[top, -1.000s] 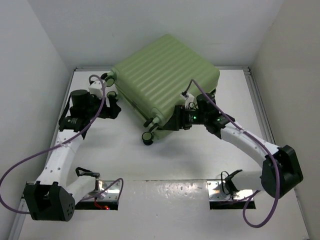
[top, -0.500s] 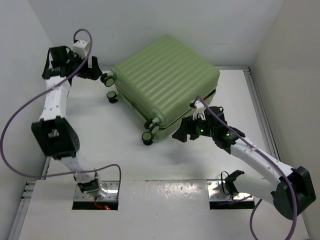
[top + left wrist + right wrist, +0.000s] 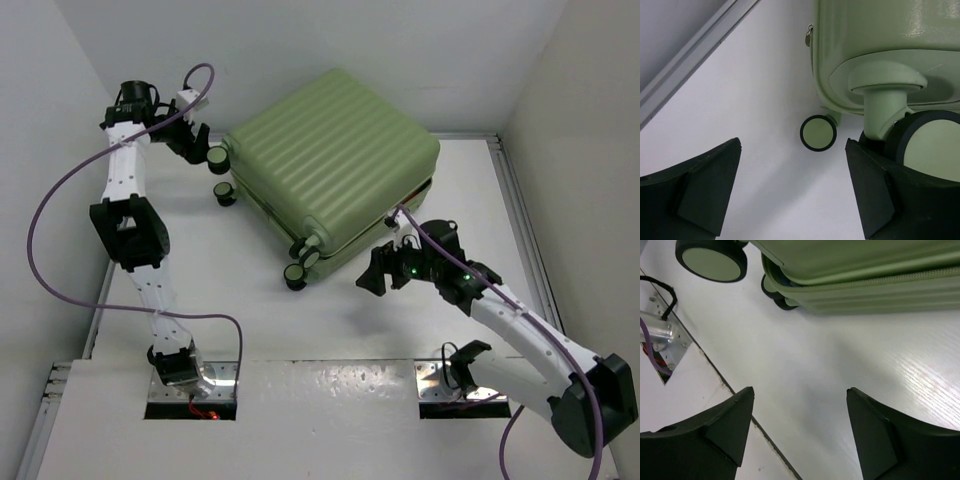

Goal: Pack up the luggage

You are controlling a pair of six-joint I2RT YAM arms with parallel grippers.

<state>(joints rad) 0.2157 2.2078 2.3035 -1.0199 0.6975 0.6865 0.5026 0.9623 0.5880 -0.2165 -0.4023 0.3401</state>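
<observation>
The luggage (image 3: pixel 330 160), a big light-green ribbed suitcase, lies unzipped and slightly ajar on the white table, its small black wheels (image 3: pixel 296 274) facing left and forward. My left gripper (image 3: pixel 198 146) is up at the far left by the luggage's back wheel (image 3: pixel 215 157). In the left wrist view the left gripper (image 3: pixel 792 185) stands open over bare table, its right finger (image 3: pixel 880 195) beside a caster wheel (image 3: pixel 930 145). My right gripper (image 3: pixel 370 278) hovers open just in front of the luggage's near edge. The right wrist view shows the right gripper (image 3: pixel 797 425) holding nothing, with the unzipped seam (image 3: pixel 865 287) ahead.
White walls close in the table on the left, back and right, with a raised rail (image 3: pixel 515 200) along the edges. Two metal base plates (image 3: pixel 190 385) (image 3: pixel 460 385) sit at the near edge. Purple cables (image 3: pixel 60 200) loop off both arms.
The left arm has swung from the luggage's left side up to its far-left wheel. The right gripper has drawn back from the luggage's near edge. Both jaws have widened.
</observation>
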